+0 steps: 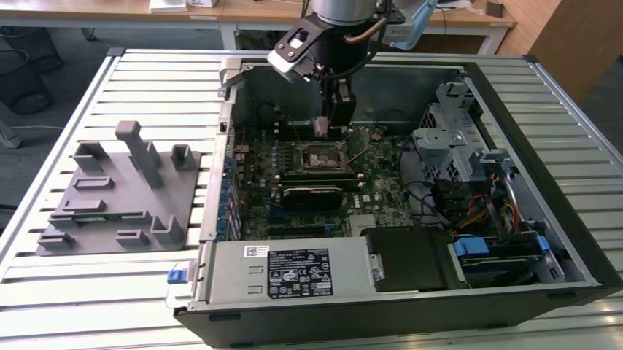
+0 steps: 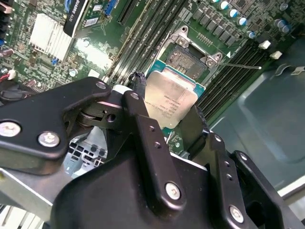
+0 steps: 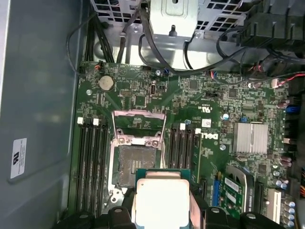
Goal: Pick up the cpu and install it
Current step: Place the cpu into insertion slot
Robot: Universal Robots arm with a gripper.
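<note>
The cpu (image 2: pixel 170 98), a flat square chip with a shiny silver top, is pinched by its edges between my gripper's (image 2: pixel 169 109) black fingers (image 2: pixel 143 119). In the exterior view my gripper (image 1: pixel 326 125) hangs inside the open computer case with the cpu (image 1: pixel 320 126) a little above the motherboard. The bare cpu socket (image 3: pixel 135 164) lies just ahead of the held cpu (image 3: pixel 162 200), with its metal load plate (image 3: pixel 138 126) swung open. The second wrist view also has the socket (image 2: pixel 187 61) beyond the chip, and in the exterior view the socket (image 1: pixel 322 157) sits just below the gripper.
Memory slots (image 3: pixel 90 157) flank the socket. A black card (image 1: pixel 311 195), a power supply (image 1: pixel 292 270), a drive cage (image 1: pixel 453 138) and loose cables (image 1: pixel 438 197) crowd the case. A grey parts fixture (image 1: pixel 117 189) sits on the slatted table (image 1: pixel 58 292) at the exterior view's left.
</note>
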